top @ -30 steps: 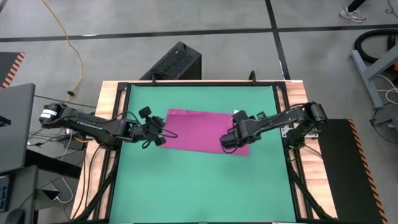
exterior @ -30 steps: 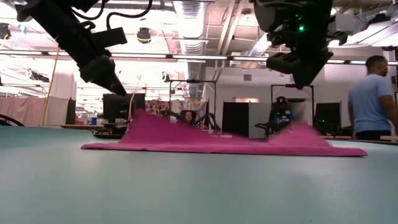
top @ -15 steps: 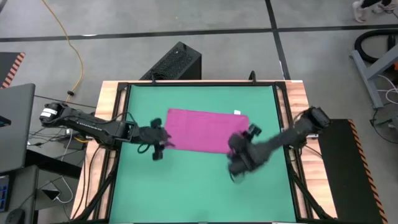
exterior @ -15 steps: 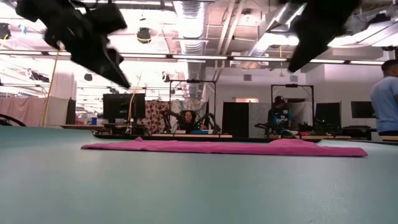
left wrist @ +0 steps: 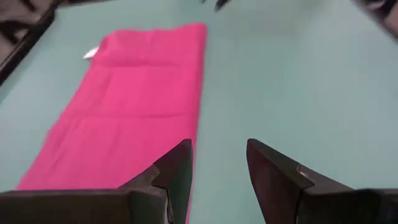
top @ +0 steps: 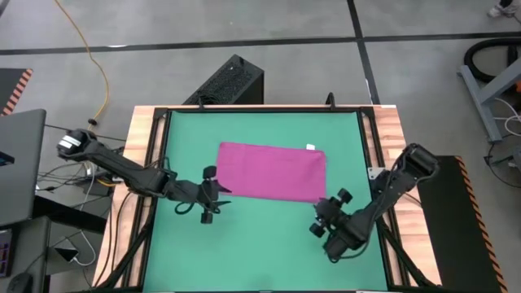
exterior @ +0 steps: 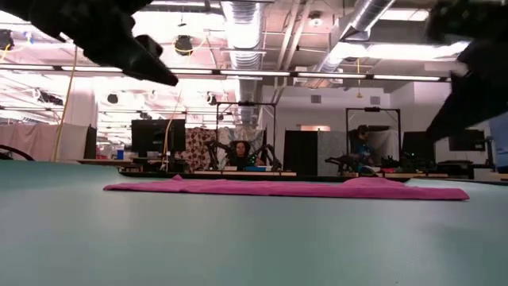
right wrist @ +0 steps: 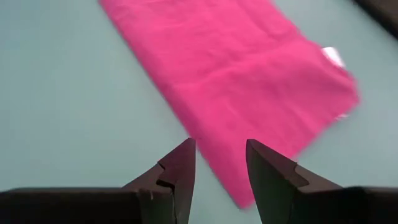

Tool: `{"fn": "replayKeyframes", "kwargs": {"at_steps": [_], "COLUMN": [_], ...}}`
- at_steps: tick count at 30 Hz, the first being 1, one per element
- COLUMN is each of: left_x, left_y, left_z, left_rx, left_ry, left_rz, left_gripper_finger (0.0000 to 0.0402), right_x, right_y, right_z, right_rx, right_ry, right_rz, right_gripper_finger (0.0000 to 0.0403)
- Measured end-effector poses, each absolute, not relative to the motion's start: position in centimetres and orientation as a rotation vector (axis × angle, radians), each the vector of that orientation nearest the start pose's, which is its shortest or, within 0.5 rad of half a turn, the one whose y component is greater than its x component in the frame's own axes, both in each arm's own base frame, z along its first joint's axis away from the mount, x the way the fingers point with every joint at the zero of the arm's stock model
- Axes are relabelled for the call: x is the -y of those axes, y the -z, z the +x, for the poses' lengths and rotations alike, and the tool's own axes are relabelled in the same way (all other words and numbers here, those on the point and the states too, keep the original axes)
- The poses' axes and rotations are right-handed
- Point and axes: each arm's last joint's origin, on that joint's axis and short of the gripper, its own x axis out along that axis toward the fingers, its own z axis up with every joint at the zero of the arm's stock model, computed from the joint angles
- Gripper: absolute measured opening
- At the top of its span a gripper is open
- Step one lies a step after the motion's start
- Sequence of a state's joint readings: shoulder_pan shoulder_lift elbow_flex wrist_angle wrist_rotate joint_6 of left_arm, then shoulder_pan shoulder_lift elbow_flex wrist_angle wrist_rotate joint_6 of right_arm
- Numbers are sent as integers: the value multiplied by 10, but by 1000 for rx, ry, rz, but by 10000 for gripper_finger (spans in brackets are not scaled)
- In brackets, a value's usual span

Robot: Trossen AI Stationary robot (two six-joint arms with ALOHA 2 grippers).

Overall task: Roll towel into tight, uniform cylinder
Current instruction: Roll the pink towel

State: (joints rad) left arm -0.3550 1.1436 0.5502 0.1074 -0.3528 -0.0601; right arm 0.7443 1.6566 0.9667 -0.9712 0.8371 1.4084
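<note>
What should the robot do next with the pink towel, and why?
Probably bring one end effector back down to a short edge to start the roll. The towel lies flat and unrolled on the green mat. The left end effector hangs open just off the towel's corner, so it seems well placed. The right end effector is open too, just as close to another corner.

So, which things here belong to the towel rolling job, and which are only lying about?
Belong to the job:
- towel, lying flat, not yet rolled
- left gripper, open
- right gripper, open
- green mat under the towel

Only lying about:
- black box on the floor
- orange cable
</note>
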Motion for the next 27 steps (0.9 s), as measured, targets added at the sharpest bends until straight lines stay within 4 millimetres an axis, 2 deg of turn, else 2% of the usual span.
{"fn": "replayKeyframes", "kwargs": {"at_steps": [4, 10, 15, 23, 27], "left_x": [69, 57, 54, 55, 55], "left_y": [-186, -148, -135, -131, -131], "left_z": [221, 217, 219, 222, 222], "left_rx": [-438, -476, -504, -510, -507], "left_ry": [-10, -75, -97, -90, -91], "left_rz": [114, 54, 35, 36, 35], "left_gripper_finger": [142, 142, 142, 142, 142], "right_x": [-153, -133, -122, -111, -111], "right_y": [-160, -156, -156, -155, -144], "right_z": [222, 241, 252, 258, 265], "right_rx": [-819, -872, -896, -927, -956], "right_ry": [691, 670, 645, 651, 632], "right_rz": [65, 30, 28, 26, 9], "right_gripper_finger": [162, 162, 162, 162, 162]}}
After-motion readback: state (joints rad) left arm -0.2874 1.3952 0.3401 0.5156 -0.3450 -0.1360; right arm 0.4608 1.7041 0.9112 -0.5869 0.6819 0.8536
